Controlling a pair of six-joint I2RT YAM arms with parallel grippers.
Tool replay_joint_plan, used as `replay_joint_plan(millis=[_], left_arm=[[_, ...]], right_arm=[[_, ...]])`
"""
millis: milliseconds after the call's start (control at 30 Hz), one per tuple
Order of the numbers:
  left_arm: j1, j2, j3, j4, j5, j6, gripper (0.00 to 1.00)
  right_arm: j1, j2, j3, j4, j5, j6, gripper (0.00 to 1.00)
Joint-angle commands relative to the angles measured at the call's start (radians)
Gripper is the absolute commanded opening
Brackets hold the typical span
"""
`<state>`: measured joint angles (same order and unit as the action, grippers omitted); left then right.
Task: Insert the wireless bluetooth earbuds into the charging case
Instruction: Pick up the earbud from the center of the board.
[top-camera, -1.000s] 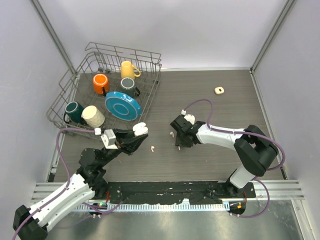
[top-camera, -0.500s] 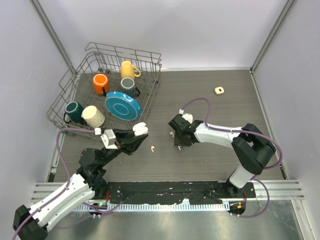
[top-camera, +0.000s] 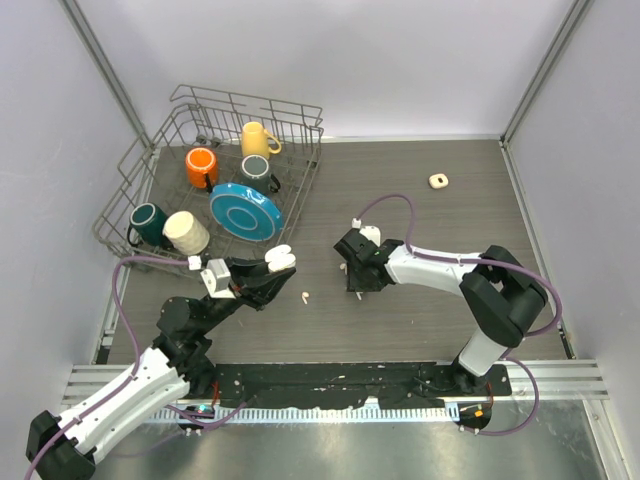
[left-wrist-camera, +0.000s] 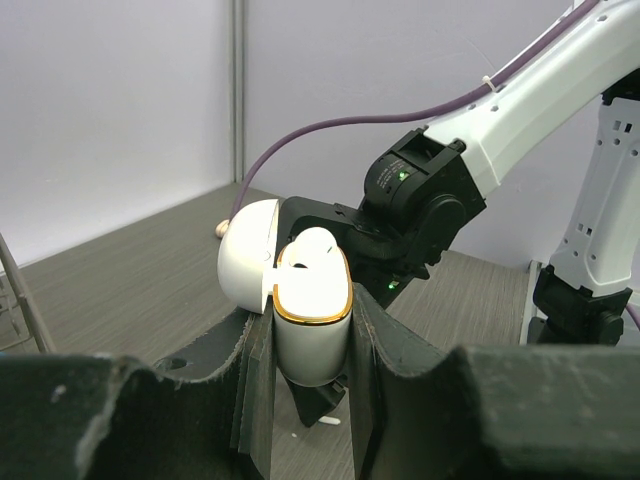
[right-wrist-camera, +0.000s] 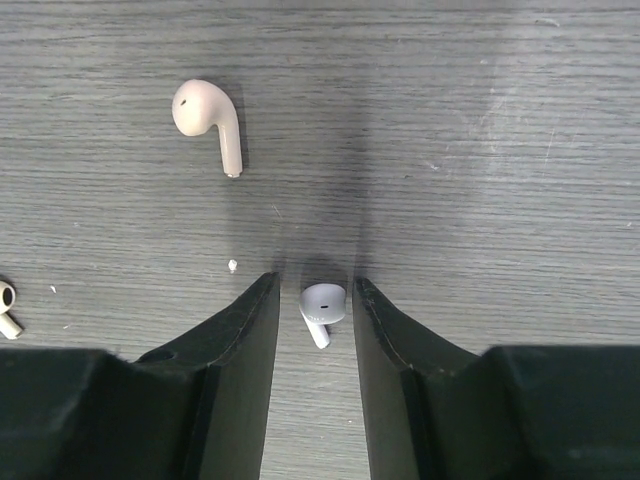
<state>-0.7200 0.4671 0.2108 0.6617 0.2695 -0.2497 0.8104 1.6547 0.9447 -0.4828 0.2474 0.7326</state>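
Right gripper (right-wrist-camera: 314, 285) fingers stand slightly apart astride 1 earbud (right-wrist-camera: 322, 303) on the table (right-wrist-camera: 480, 120), not pinching it. Its stem runs along the gap toward the wrist, so closing would likely catch the head. A 2nd earbud (right-wrist-camera: 208, 118) lies ahead-left. Left gripper (left-wrist-camera: 310, 312) clamps the case (left-wrist-camera: 312, 350), lid open, near the right arm. 1 white rounded shape, probably an earbud, sits inside. Rack (top-camera: 305, 160) holds 5 mugs (top-camera: 201, 165) and 1 plate (top-camera: 245, 211).
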Motion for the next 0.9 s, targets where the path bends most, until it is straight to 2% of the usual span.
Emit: replay_joint_plan(millis=[0, 467, 533, 667, 700, 867], left_arm=[[-0.002, -0.002, 0.004, 0.059, -0.015, 0.007, 0.0], [-0.004, -0.016, -0.005, 0.056, -0.021, 0.007, 0.0], [-0.004, -0.016, -0.007, 0.056, -0.024, 0.007, 0.0], [-0.004, -0.018, -0.008, 0.056, -0.024, 0.007, 0.0], [-0.004, -0.018, -0.008, 0.056, -0.024, 0.006, 0.0], [-0.004, -0.019, -0.008, 0.055, -0.026, 0.009, 0.0]], right_arm=[[0.003, 0.028, 0.022, -0.027, 0.033, -0.047, 0.41], [0.004, 0.039, 0.019, -0.028, 0.018, -0.047, 0.34], [0.004, 0.037, 0.017, -0.028, 0.02, -0.045, 0.28], [0.003, 0.036, 0.017, -0.028, 0.02, -0.042, 0.25], [0.004, 0.034, 0.017, -0.028, 0.02, -0.042, 0.22], [0.003, 0.017, 0.016, -0.027, 0.024, -0.038, 0.15]])
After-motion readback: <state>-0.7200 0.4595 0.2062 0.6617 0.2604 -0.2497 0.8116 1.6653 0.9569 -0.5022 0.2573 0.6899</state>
